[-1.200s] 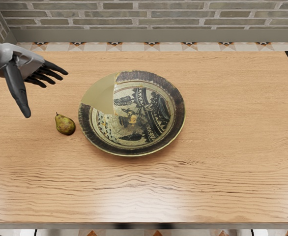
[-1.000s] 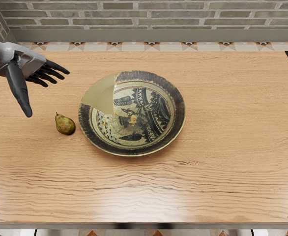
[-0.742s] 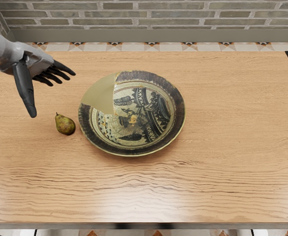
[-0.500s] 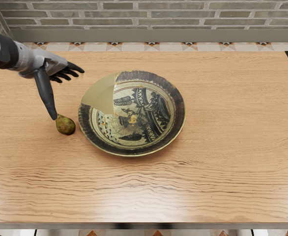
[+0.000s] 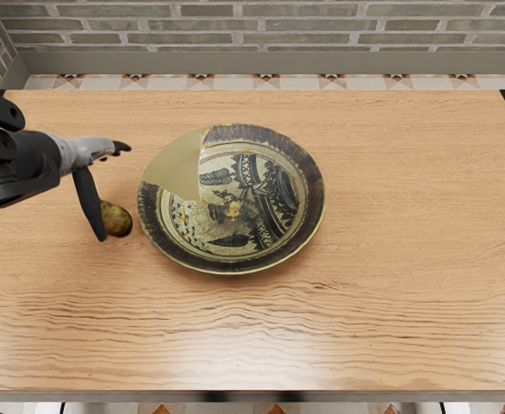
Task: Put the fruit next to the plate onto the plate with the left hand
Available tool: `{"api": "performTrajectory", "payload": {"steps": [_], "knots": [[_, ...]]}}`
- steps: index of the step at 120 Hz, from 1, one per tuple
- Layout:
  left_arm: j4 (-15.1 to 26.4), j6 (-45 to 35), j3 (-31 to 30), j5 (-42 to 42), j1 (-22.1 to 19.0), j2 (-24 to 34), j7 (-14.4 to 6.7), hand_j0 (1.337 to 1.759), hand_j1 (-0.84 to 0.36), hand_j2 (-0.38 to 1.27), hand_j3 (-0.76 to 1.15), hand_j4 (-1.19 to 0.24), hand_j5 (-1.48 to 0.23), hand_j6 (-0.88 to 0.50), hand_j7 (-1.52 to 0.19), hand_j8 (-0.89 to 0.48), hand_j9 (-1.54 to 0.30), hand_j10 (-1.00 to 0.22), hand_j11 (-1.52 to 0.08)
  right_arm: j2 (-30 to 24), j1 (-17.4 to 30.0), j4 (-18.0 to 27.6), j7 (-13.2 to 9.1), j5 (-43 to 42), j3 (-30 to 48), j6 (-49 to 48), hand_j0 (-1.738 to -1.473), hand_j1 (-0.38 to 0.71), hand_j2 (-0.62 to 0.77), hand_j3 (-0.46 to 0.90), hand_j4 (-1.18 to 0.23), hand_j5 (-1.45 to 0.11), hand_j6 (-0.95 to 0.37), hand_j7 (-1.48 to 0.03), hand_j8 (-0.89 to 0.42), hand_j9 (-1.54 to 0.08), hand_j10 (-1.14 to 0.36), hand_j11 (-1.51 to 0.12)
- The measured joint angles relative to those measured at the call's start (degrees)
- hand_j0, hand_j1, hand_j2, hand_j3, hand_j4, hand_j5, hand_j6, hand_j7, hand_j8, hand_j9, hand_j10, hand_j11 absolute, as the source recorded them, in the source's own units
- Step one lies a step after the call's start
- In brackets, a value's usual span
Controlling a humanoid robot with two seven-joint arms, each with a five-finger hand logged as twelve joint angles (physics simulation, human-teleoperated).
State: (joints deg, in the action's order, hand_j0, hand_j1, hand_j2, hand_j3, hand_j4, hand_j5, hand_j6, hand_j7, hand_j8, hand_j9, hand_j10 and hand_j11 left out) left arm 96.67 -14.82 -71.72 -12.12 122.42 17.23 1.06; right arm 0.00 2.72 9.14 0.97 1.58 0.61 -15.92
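A small green-brown pear lies on the table just left of the plate, a wide patterned dish with a dark rim and a plain gold wedge at its upper left. My left hand comes in from the left edge and hovers right over the pear. Its long dark thumb hangs down along the pear's left side and covers part of it. The other fingers stretch out toward the plate behind the pear. The hand is open and holds nothing.
The wooden table runs wide to the right and front of the plate. A brick wall and a tiled strip border its far edge.
My left hand has moved right and down from the far left corner to the pear, and more of the dark forearm has come into view. The pear and the plate have not moved.
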Motion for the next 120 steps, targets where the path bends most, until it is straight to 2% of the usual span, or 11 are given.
{"api": "performTrajectory", "payload": {"steps": [46,60,67,81,93,120], "knots": [[1.0,-8.0,0.4,-0.5,-6.4,-3.5,0.2,1.658,0.34,0.0,0.0,-0.01,-0.01,-0.01,-0.01,-0.01,-0.01,-0.01,-0.01,0.0,0.0,0.0,0.0,0.0,0.0,0.0,-1.658,-0.33,0.0,0.0,-0.01,-0.02,-0.01,-0.02,-0.01,-0.02,-0.01,-0.02],[0.1,-9.3,0.7,-0.7,-7.9,-4.1,0.2,1.658,0.34,0.0,0.0,-0.01,-0.01,-0.01,-0.01,-0.01,-0.01,-0.01,-0.01,0.0,0.0,0.0,0.0,0.0,0.0,0.0,-1.658,-0.33,0.0,0.0,-0.01,-0.02,-0.01,-0.02,-0.01,-0.02,-0.01,-0.02],[-0.5,-11.0,0.9,-0.9,-9.9,-4.9,0.2,1.658,0.34,0.0,0.0,-0.01,-0.01,-0.01,-0.01,-0.01,-0.01,-0.01,-0.01,0.0,0.0,0.0,0.0,0.0,0.0,0.0,-1.658,-0.33,0.0,0.0,-0.01,-0.02,-0.01,-0.02,-0.01,-0.02,-0.01,-0.02],[-2.0,-12.8,1.1,-1.7,-10.2,-5.0,0.2,1.658,0.34,0.0,0.0,-0.01,-0.01,-0.01,-0.01,-0.01,-0.01,-0.01,-0.01,0.0,0.0,0.0,0.0,0.0,0.0,0.0,-1.658,-0.33,0.0,0.0,-0.01,-0.02,-0.01,-0.02,-0.01,-0.02,-0.01,-0.02],[-3.2,-13.3,1.4,-2.1,-12.4,-5.4,0.2,1.658,0.34,0.0,0.0,-0.01,-0.01,-0.01,-0.01,-0.01,-0.01,-0.01,-0.01,0.0,0.0,0.0,0.0,0.0,0.0,0.0,-1.658,-0.33,0.0,0.0,-0.01,-0.02,-0.01,-0.02,-0.01,-0.02,-0.01,-0.02],[-5.9,-13.7,2.0,-2.8,-14.6,-6.1,0.2,1.658,0.33,0.0,0.0,-0.02,-0.02,-0.02,-0.02,-0.02,-0.02,-0.02,-0.02,0.0,0.0,0.0,0.0,0.0,0.0,0.0,-1.658,-0.33,0.0,0.0,-0.01,-0.02,-0.01,-0.02,-0.01,-0.02,-0.01,-0.02]]}}
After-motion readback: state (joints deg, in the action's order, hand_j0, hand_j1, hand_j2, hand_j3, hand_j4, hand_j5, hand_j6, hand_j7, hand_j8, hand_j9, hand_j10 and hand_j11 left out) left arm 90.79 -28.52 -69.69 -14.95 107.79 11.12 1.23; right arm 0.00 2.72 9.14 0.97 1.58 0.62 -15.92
